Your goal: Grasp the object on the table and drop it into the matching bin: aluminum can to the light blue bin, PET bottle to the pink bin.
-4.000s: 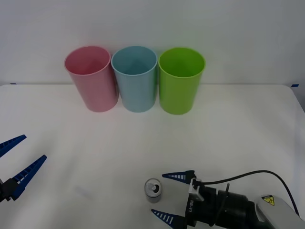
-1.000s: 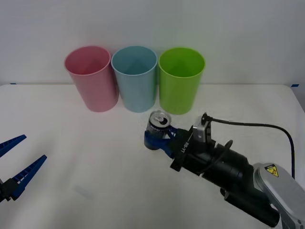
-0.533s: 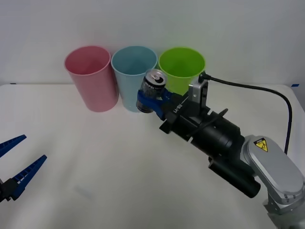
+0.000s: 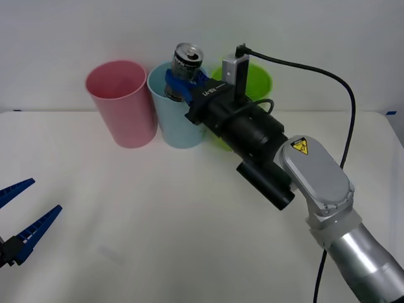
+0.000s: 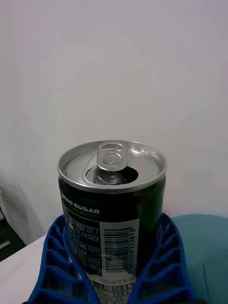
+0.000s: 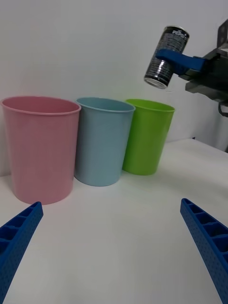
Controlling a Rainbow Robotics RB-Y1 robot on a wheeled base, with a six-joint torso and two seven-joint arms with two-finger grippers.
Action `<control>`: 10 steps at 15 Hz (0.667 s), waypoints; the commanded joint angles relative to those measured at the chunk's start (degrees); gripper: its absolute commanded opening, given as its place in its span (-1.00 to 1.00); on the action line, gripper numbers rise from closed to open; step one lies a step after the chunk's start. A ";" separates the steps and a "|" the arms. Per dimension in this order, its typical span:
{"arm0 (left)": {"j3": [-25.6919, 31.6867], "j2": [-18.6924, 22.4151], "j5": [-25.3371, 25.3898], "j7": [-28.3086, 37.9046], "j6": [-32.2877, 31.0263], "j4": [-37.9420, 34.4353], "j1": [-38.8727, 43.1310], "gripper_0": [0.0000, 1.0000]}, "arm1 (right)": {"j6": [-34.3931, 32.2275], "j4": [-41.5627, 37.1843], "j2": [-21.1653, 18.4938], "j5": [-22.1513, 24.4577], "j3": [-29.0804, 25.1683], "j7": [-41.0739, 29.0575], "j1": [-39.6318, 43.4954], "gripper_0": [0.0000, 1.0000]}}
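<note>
Bins stand in a row at the far edge of the white desk [image 4: 189, 208]: the pink bin [image 4: 121, 103] on the robot's left, the light blue bin [image 4: 177, 112] in the middle, and a lime-green bin [image 4: 254, 81] on the right, each close beside its neighbour. The visible parts of the pink and light blue bins' insides hold nothing; the green bin's mouth is largely covered by the right arm in the front view.

The right gripper [image 4: 181, 81] reaches across from the robot's right and holds the aluminum can [image 4: 185, 68] in the air, its blue ribbed jaws closed tight on the can's dark lower body. In the front view the can overlaps the light blue bin's rim. In the left wrist view it hangs well above the bins, tilted, roughly over the green [image 6: 147, 135] bin. The right wrist view shows the can's [image 5: 113, 199] silver top with the pull-tab and a pale-blue rim just behind.

The left gripper [image 4: 19, 221] waits well above the desk's near left side, jaws spread wide and holding nothing.
</note>
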 commanded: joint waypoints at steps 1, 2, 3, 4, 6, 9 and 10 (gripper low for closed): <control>0.00 0.00 0.00 0.00 0.00 0.00 0.00 1.00 | 3.28 7.06 3.29 1.60 -1.35 0.26 -5.45 -1.00; 0.00 0.00 0.00 0.00 0.00 0.00 0.00 1.00 | 5.04 10.14 4.52 1.95 -1.70 0.44 -7.56 -1.00; 0.00 0.00 0.00 0.00 0.00 0.00 0.00 1.00 | 6.54 12.78 5.49 2.30 -1.96 0.61 -9.41 -1.00; 0.00 0.00 0.00 0.00 0.00 0.00 0.00 1.00 | 7.77 15.33 6.45 2.74 -2.40 0.87 -11.16 -1.00; 0.00 0.00 0.00 0.00 0.00 0.00 0.00 1.00 | 10.40 21.13 8.74 3.36 -3.28 1.40 -15.03 -1.00; 0.00 0.00 0.00 0.00 0.00 0.00 0.00 1.00 | 12.95 28.33 11.20 4.59 -4.95 2.11 -19.78 -1.00; 0.00 0.00 0.00 0.00 0.00 0.00 0.00 1.00 | 13.13 30.00 11.55 4.77 -5.39 2.28 -20.74 -1.00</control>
